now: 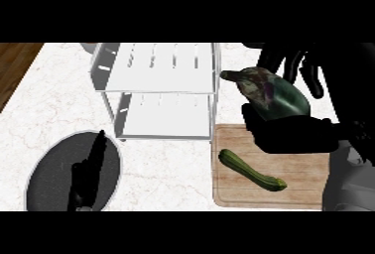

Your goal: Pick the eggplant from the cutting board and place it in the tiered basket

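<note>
The dark purple-green eggplant is held above the far edge of the wooden cutting board, its stem end pointing left toward the basket. My right hand is shut on it, black fingers beyond its far side and thumb over its near lower side. The white tiered basket stands just left of the eggplant, its shelves showing nothing on them. My left hand rests at the lower left with fingers straight, over a dark round plate.
A green zucchini lies diagonally on the cutting board. A dark round plate with a pale rim sits at the lower left. The marble counter ends at a wooden strip at the far left.
</note>
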Controlling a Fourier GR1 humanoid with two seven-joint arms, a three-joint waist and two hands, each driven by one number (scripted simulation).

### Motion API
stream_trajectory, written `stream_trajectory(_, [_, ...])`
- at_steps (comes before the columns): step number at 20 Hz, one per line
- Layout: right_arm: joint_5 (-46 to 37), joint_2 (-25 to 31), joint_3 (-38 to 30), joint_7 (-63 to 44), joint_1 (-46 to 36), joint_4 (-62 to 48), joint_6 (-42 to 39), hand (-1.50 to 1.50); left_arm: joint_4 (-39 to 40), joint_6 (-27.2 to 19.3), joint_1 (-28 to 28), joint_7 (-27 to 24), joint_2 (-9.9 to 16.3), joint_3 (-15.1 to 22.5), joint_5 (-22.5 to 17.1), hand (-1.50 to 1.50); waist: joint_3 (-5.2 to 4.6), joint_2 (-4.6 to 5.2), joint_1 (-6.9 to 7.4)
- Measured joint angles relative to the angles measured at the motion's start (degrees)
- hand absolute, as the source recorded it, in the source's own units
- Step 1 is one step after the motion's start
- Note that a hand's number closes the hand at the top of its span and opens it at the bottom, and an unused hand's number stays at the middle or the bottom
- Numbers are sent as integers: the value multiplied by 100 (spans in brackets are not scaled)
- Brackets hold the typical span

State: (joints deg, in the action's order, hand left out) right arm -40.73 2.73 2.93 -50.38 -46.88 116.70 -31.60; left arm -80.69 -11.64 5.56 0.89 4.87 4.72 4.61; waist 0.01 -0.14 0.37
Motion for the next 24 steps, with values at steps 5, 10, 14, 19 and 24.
stream_trajectory(5, [-127,-100,-117,-47,-697,-897,191,150,21,114,-70,74,59,-81,-63,0,-1,6,10])
stream_trajectory(10, [-281,-160,-183,320,-1014,-1917,639,150,15,114,-131,131,44,-109,-47,0,-1,17,25])
stream_trajectory(14, [-402,-215,-56,756,-1199,-2805,1078,150,-12,102,-146,186,-10,-58,-1,0,-3,24,41])
stream_trajectory(19, [-408,-255,412,921,-1471,-3893,1811,150,23,124,-140,116,-26,-47,33,0,-2,28,71])
stream_trajectory(24, [-453,-267,695,1143,-1603,-4929,2500,150,57,190,-194,117,-11,-87,6,0,-3,33,78])
